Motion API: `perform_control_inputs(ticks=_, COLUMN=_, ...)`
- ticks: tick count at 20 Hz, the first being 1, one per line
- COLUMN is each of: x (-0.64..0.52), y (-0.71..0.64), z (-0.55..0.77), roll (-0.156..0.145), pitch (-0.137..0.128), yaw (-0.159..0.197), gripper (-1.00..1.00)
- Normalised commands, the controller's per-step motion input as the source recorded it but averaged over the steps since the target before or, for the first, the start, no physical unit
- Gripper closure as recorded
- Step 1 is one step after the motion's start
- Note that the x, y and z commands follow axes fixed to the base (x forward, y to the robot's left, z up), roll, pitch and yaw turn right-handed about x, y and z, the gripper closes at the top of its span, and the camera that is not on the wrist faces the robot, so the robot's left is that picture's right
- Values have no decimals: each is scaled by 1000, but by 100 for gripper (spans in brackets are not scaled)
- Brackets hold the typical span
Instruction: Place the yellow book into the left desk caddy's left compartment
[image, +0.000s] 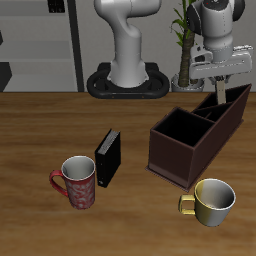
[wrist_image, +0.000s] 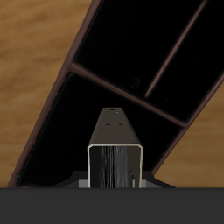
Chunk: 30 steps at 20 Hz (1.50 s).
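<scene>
Two-finger claw (image: 218, 88) grasps thin grey-tan yellow book (image: 218, 94) directly above dark maroon left desk caddy's (image: 170, 145) left compartment (wrist_image: 131, 61).

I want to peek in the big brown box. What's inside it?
The desk caddy looks dark and empty in its square section. At its far end the pincer holds the yellow book above the left compartment. Shadow hides the bottoms.

No readable text, labels, brands or numbers on anything.
</scene>
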Motion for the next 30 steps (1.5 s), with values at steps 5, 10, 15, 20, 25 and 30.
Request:
perform_control_inputs(ticks=5, x=110, y=-163, z=-127, roll=-21, pitch=31, yaw=-7, gripper=100)
perform_control_inputs(ticks=10, x=135, y=-131, z=-204, roll=-14, pitch=47, yaw=3, gripper=100)
perform_control_inputs(ticks=15, x=129, y=-11, z=-283, roll=5, pitch=59, yaw=16, gripper=100)
perform_control_inputs(ticks=20, x=80, y=-49, z=-103, roll=7, pitch=39, yaw=-5, gripper=100)
perform_control_inputs(ticks=25, x=91, y=39, z=-63, roll=41, pitch=-28, yaw=11, gripper=-100)
perform_control_inputs(ticks=30, x=-45, y=-17, z=111, roll=-21, pitch=-5, yaw=21, gripper=-100)
